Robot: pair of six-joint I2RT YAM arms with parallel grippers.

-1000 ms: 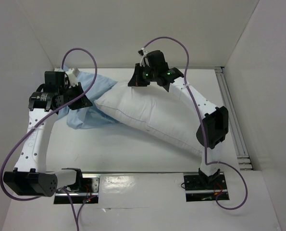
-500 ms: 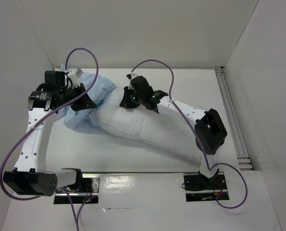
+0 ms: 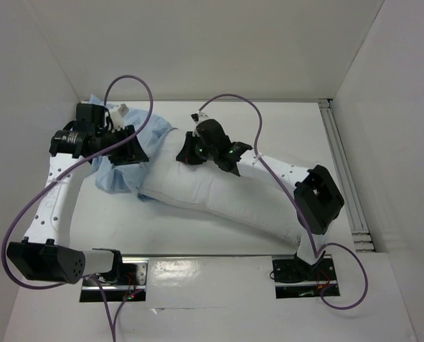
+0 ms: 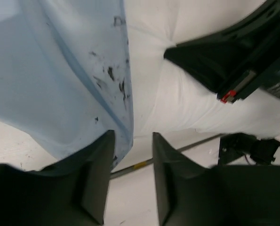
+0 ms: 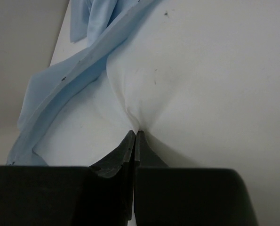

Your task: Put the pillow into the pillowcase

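Note:
The white pillow (image 3: 226,196) lies slantwise across the table, its left end pushed against the light blue pillowcase (image 3: 112,178). My right gripper (image 3: 188,152) is over the pillow's upper left end. In the right wrist view it (image 5: 136,133) is shut on a pinched fold of the pillow (image 5: 201,70), with the pillowcase (image 5: 74,80) lying along the pillow's left side. My left gripper (image 3: 132,153) hovers at the pillowcase's mouth. In the left wrist view it (image 4: 133,137) is open, with the speckled pillowcase edge (image 4: 60,70) hanging beside its left finger and the pillow (image 4: 177,103) beyond.
White walls close in the table on the left, back and right. A metal rail (image 3: 343,178) runs along the right side. Purple cables (image 3: 137,82) loop above both arms. The arm bases (image 3: 301,271) sit at the near edge.
My right gripper has dragged the pillow's end left and down against the pillowcase. My left gripper has gone from shut to open, letting go of the pillowcase, and shifted slightly right.

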